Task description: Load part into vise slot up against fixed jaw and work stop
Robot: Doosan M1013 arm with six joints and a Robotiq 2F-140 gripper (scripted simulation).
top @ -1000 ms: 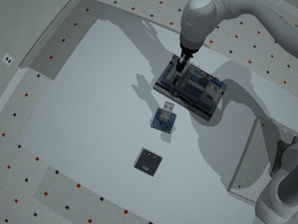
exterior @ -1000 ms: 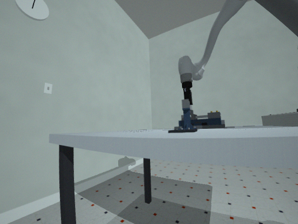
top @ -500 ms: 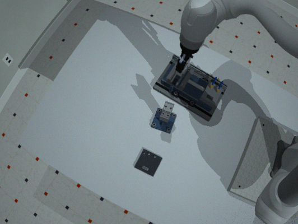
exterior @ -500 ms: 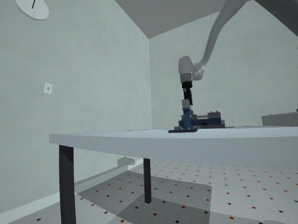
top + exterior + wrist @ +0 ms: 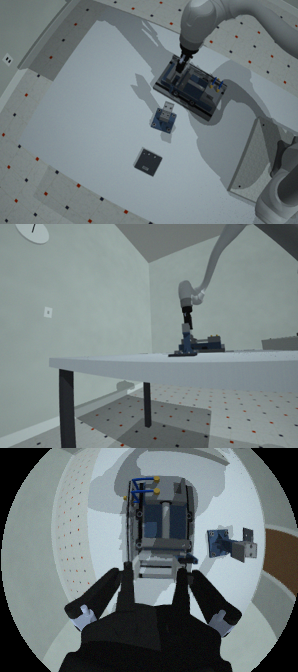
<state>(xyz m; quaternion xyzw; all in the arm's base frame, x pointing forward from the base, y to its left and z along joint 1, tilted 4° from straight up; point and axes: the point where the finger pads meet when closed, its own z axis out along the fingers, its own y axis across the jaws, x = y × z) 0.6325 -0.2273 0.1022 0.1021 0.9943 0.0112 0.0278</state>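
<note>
My gripper [image 5: 180, 66] is shut on the part [image 5: 157, 568], a light grey block that shows between the fingers in the wrist view. It hangs over the left end of the vise [image 5: 190, 87], above the gap between the jaws. I cannot tell whether the part touches the vise. In the wrist view the vise [image 5: 160, 520] lies straight ahead beyond the part. The side view shows my gripper [image 5: 187, 322] pointing down just above the vise [image 5: 205, 344]. The dark infeed plate [image 5: 148, 166] carries no block.
The V-block [image 5: 165, 115] stands on its blue base between the vise and the infeed plate; it also shows at the right of the wrist view [image 5: 233, 544]. A grey box [image 5: 252, 157] stands at the table's right edge beside the arm's base.
</note>
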